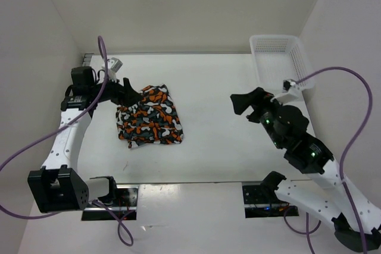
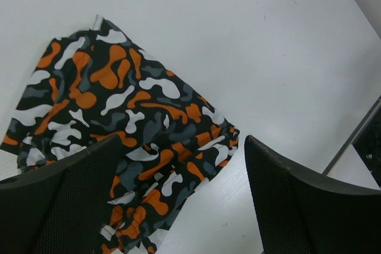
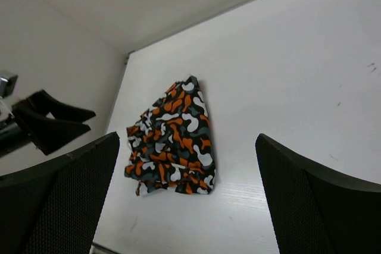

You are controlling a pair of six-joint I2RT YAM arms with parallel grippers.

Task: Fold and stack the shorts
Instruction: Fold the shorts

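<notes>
The camouflage shorts point(image 1: 149, 117) lie folded in a compact bundle on the left half of the white table. My left gripper point(image 1: 127, 90) is open and empty, high above the bundle's far-left corner. In the left wrist view the shorts point(image 2: 119, 111) fill the left side, under and between the open fingers point(image 2: 65, 206) of the left gripper point(image 2: 181, 153). My right gripper point(image 1: 243, 103) is open and empty over the table's middle right, well apart from the shorts. In the right wrist view the right gripper point(image 3: 187, 147) frames the shorts point(image 3: 175, 135), which lie far ahead.
A white mesh basket point(image 1: 277, 56) stands at the back right corner. White walls close in the table at the left, back and right. The table's near edge with a metal rail point(image 2: 356, 138) shows in the left wrist view. The left gripper point(image 3: 50, 122) shows in the right wrist view.
</notes>
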